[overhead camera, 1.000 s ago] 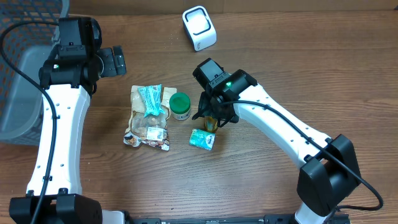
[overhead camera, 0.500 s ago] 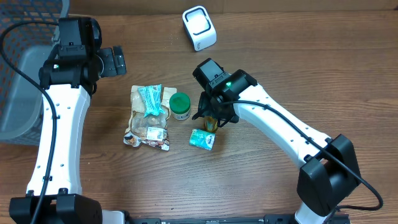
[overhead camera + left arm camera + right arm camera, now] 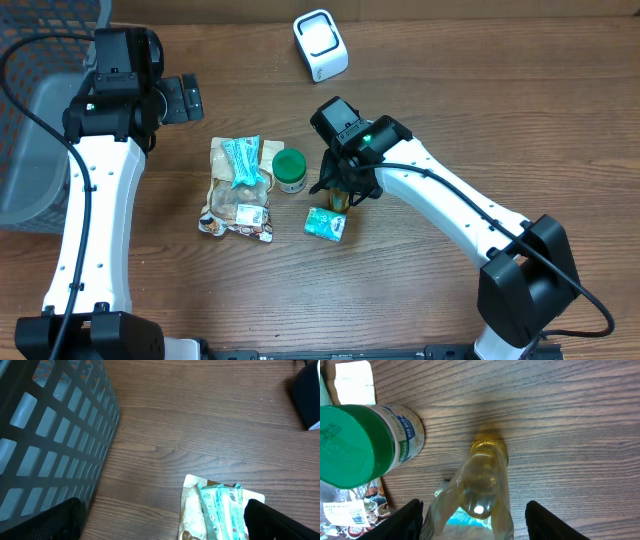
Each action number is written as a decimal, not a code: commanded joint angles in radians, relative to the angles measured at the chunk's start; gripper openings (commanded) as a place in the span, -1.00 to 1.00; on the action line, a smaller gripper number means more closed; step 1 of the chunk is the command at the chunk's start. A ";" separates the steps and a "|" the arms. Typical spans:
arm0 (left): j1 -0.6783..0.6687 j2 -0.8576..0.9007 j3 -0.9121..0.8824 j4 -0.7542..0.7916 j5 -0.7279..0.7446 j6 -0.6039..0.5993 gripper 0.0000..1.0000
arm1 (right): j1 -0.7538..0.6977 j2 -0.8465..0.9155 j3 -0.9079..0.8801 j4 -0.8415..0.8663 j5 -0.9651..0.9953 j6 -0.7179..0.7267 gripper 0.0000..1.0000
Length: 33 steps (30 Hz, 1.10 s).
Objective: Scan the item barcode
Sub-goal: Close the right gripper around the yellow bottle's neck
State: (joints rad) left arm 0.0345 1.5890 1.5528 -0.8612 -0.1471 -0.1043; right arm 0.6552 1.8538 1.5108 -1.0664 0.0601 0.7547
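The wooden table (image 3: 500, 120) fills the overhead view. A grey mesh basket (image 3: 30, 150) sits at its 9 o'clock edge.

The left arm (image 3: 95, 220) runs up that side. The left gripper (image 3: 190, 98) hangs near 10 o'clock with its jaws spread wide and nothing between them. One dark fingertip (image 3: 50, 520) shows in the corner of its wrist view, just beside the basket wall.

The right arm (image 3: 450, 215) reaches in from 4 o'clock toward the middle of the table.

A crumpled snack bag (image 3: 238, 205) lies left of centre. A teal wrapper (image 3: 242, 160) rests on its upper half.

The white scanner (image 3: 321, 45) stands at 12 o'clock, well apart from everything else.

A green-lidded jar (image 3: 290, 170) stands upright at 3 o'clock of the bag, just beside it. A small teal packet (image 3: 326, 223) lies at 5 o'clock of the jar.

The small yellowish bottle (image 3: 485, 485) is the item under the right arm, near the table's centre at 3 o'clock of the jar. The right gripper (image 3: 475, 520) straddles it with the jaws parted. A finger (image 3: 545, 520) stands on either side (a sliver of table shows between bottle and finger). The bottle rests on the wood, apart from the jar.
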 commanded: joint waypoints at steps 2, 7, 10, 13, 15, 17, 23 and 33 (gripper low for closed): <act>-0.002 0.000 0.007 0.001 -0.010 0.008 1.00 | 0.000 -0.011 -0.006 0.004 0.018 -0.003 0.28; -0.002 0.000 0.007 0.001 -0.010 0.008 0.99 | 0.000 -0.011 -0.006 0.010 0.018 -0.003 0.34; -0.002 0.000 0.007 0.001 -0.010 0.008 0.99 | 0.000 -0.011 -0.006 0.023 0.018 -0.003 0.33; -0.002 0.000 0.007 0.001 -0.010 0.008 0.99 | 0.000 -0.011 -0.006 0.028 0.018 -0.003 0.29; -0.002 0.000 0.007 0.001 -0.010 0.008 0.99 | 0.000 -0.011 -0.006 0.028 0.018 -0.003 0.25; -0.002 0.000 0.007 0.001 -0.010 0.008 0.99 | 0.000 -0.011 -0.006 0.026 0.017 -0.003 0.18; -0.002 0.000 0.007 0.001 -0.010 0.008 0.99 | 0.000 -0.011 -0.006 0.021 0.018 -0.003 0.08; -0.002 0.000 0.007 0.001 -0.010 0.008 0.99 | -0.003 -0.011 -0.006 0.023 0.018 -0.158 -0.27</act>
State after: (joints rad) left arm 0.0345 1.5890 1.5528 -0.8612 -0.1471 -0.1040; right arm 0.6552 1.8538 1.5108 -1.0481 0.0616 0.6964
